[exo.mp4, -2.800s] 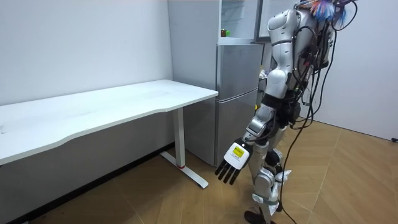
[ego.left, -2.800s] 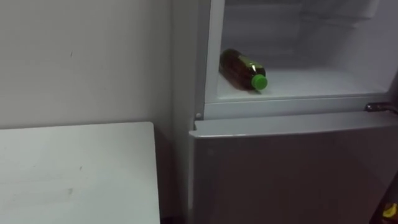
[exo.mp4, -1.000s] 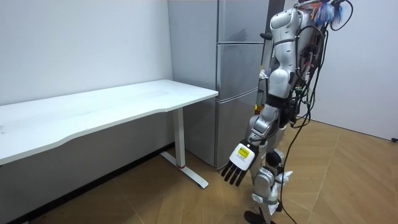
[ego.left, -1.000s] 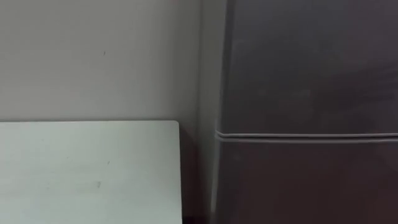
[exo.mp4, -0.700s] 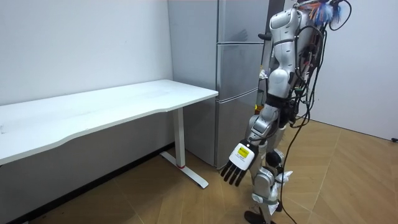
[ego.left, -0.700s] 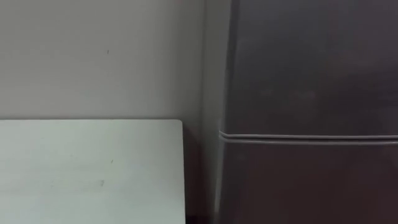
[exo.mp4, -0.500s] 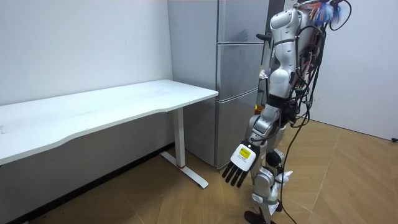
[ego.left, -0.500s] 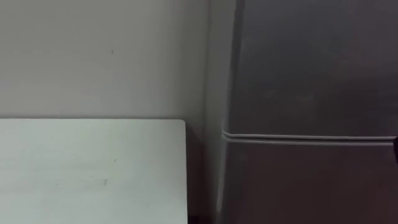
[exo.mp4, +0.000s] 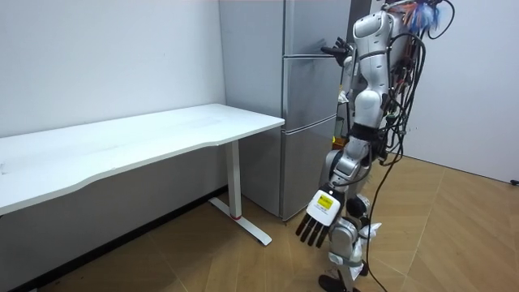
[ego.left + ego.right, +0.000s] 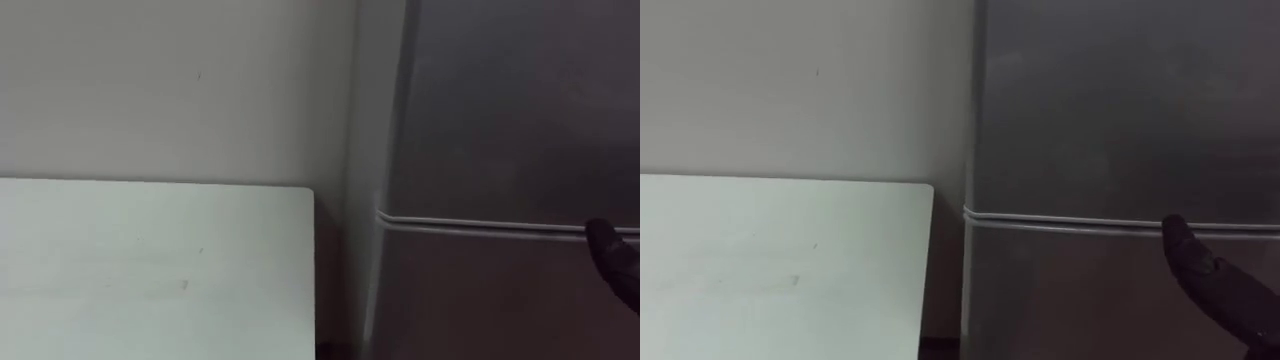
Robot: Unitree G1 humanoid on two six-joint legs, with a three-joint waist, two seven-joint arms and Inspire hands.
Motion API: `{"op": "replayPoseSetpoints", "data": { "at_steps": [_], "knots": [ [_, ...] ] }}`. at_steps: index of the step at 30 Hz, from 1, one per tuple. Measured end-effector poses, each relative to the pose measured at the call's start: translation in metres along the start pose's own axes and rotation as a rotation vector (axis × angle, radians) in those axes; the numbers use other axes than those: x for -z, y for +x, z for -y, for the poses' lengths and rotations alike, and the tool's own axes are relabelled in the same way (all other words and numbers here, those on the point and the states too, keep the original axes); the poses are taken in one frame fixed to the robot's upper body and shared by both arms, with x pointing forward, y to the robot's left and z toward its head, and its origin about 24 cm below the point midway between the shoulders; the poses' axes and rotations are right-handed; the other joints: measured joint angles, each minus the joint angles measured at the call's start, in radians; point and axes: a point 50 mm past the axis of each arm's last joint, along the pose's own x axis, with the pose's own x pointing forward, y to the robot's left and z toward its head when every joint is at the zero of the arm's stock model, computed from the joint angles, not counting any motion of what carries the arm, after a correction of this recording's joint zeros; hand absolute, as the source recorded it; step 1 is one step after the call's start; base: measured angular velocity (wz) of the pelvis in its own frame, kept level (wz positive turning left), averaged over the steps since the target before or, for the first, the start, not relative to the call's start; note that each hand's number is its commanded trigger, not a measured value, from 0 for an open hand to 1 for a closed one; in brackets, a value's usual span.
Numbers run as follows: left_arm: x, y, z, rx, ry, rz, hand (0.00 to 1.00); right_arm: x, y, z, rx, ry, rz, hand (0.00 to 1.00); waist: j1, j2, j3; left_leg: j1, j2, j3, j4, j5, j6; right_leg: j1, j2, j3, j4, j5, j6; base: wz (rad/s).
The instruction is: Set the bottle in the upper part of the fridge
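The grey fridge (image 10: 510,110) stands before me with its upper door (image 9: 312,26) shut, so its inside is hidden. A pale seam (image 10: 1060,221) divides the upper door from the lower one (image 10: 480,300). My right hand (image 10: 1212,277) reaches in from the lower right, its dark fingers straight and held at the door front just below that seam; it is also raised at the fridge (image 9: 331,50) in the room view. My left hand (image 9: 323,214) hangs open and empty by my thigh.
A white table (image 10: 150,270) stands to the left of the fridge against the pale wall, with a narrow dark gap between them. In the room view I stand upright on the wood floor (image 9: 438,243) close to the fridge front.
The upper door, open 2.8 s ago with the bottle lying on its shelf, is shut. My right hand has come into the eye views at the lower right, and the camera has shifted.
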Motion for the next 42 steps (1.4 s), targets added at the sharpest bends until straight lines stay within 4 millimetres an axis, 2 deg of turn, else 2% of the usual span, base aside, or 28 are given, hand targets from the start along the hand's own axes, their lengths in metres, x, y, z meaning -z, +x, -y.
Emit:
{"op": "replayPoseSetpoints", "data": {
  "at_steps": [1, 6, 8, 12, 16, 18, 24, 28, 35, 39, 42],
  "knots": [
    [0.000, 0.000, 0.000, 0.000, 0.000, 0.000, 0.00, 0.000, 0.000, -0.001, -0.015, -0.026, 0.019, 0.00, 0.005, 0.002, 0.0031, 0.005, 0.000, 0.000, 0.002, 0.000, 0.000, 0.007, 0.000, -0.002, -0.002, 0.000, 0.000, 0.04],
    [0.000, 0.000, 0.000, 0.001, 0.008, -0.002, 0.00, -0.005, -0.003, -0.007, -0.080, -0.149, 0.129, 0.00, 0.033, -0.005, 0.0043, 0.006, 0.000, -0.008, 0.004, 0.000, 0.000, 0.010, -0.002, -0.005, -0.003, 0.000, 0.000, 0.02],
    [-0.002, 0.001, 0.000, 0.002, 0.008, 0.003, 0.00, -0.007, -0.002, -0.014, -0.100, -0.179, 0.177, 0.00, 0.037, -0.011, 0.0108, 0.003, 0.000, -0.017, 0.007, 0.000, 0.000, 0.010, -0.004, -0.013, -0.002, -0.001, 0.001, 0.11],
    [-0.011, 0.003, 0.001, 0.017, 0.013, 0.021, 0.00, -0.016, 0.007, -0.032, -0.115, -0.157, 0.264, 0.00, 0.040, -0.015, 0.0122, -0.001, 0.001, -0.031, 0.008, 0.000, 0.000, 0.007, -0.007, -0.024, -0.002, -0.003, 0.001, 0.10],
    [-0.016, 0.005, 0.002, 0.030, 0.045, 0.033, 0.00, -0.030, 0.022, -0.048, -0.106, -0.104, 0.354, 0.00, 0.038, -0.019, 0.0106, 0.001, -0.001, -0.043, 0.010, 0.001, 0.001, 0.025, -0.011, -0.047, -0.001, -0.002, 0.000, 0.10],
    [-0.017, 0.005, -0.001, 0.029, 0.060, 0.036, 0.00, -0.027, 0.027, -0.051, -0.077, -0.111, 0.366, 0.00, 0.040, -0.027, 0.0068, 0.002, -0.002, -0.044, 0.016, 0.001, 0.001, 0.028, -0.011, -0.048, 0.001, -0.002, 0.000, 0.07],
    [-0.017, 0.007, -0.002, 0.059, 0.087, 0.023, 0.00, -0.020, 0.037, -0.057, -0.054, -0.141, 0.360, 0.00, 0.040, -0.029, 0.0070, -0.001, -0.006, -0.055, 0.026, -0.001, 0.005, 0.027, -0.019, -0.059, 0.004, -0.003, 0.003, 0.01],
    [-0.019, 0.007, -0.002, 0.084, 0.087, 0.024, 0.00, -0.015, 0.047, -0.061, -0.009, -0.152, 0.360, 0.00, 0.056, -0.030, 0.0068, -0.006, -0.007, -0.060, 0.034, 0.001, 0.008, 0.022, -0.023, -0.063, 0.005, -0.001, 0.004, 0.03],
    [-0.022, 0.008, -0.001, 0.125, 0.105, 0.010, 0.00, -0.007, 0.057, -0.059, 0.039, -0.226, 0.369, 0.00, 0.064, -0.035, 0.0064, -0.018, -0.016, -0.082, 0.045, 0.010, 0.016, 0.024, -0.033, -0.083, 0.007, 0.005, 0.007, 0.10],
    [-0.027, 0.010, -0.006, 0.131, 0.126, 0.015, 0.00, -0.005, 0.063, -0.053, 0.042, -0.290, 0.361, 0.00, 0.065, -0.051, 0.0043, -0.028, -0.023, -0.088, 0.041, 0.020, 0.021, 0.017, -0.041, -0.090, 0.016, 0.008, 0.012, 0.04],
    [-0.030, 0.011, -0.011, 0.120, 0.139, 0.029, 0.00, -0.003, 0.070, -0.050, 0.038, -0.333, 0.358, 0.00, 0.065, -0.065, 0.0064, -0.040, -0.025, -0.089, 0.041, 0.029, 0.022, 0.003, -0.044, -0.091, 0.020, 0.010, 0.016, 0.00]
  ]
}}
